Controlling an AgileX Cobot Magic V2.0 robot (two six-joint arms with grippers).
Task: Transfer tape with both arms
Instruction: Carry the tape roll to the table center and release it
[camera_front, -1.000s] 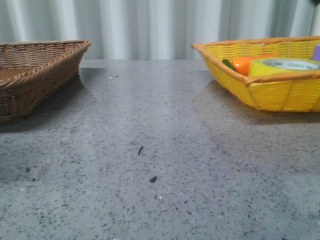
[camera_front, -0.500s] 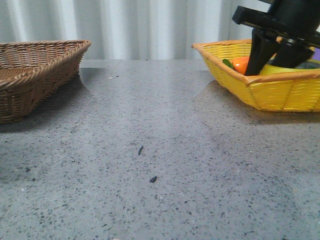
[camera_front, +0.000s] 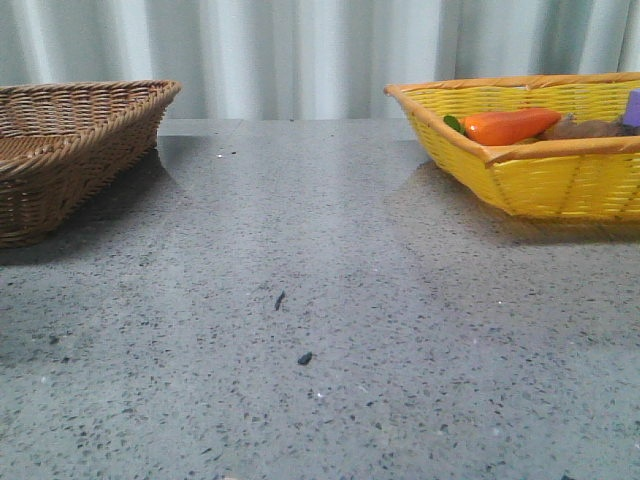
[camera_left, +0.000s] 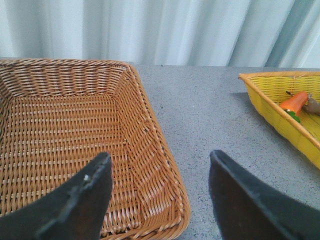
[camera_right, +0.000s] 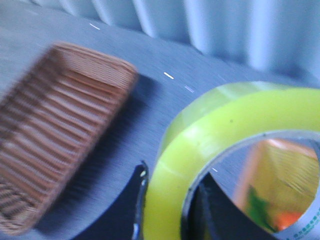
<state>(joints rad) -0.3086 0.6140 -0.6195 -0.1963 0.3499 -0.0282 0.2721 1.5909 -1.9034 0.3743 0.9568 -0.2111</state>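
— Yellow tape (camera_right: 225, 120), where is it?
— Lower right of the right wrist view, blurred, clamped by the right gripper (camera_right: 167, 210), one finger inside the core, one outside.
— Left gripper (camera_left: 160, 192)?
— Jaws spread wide, nothing between them, over the brown basket (camera_left: 150, 145) at lower left.

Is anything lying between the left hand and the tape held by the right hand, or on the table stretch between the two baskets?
Nothing visible blocks it. The tape is pinched in the right hand; the left hand hangs open over the brown basket. The table between it and the yellow basket shows only small dark specks.
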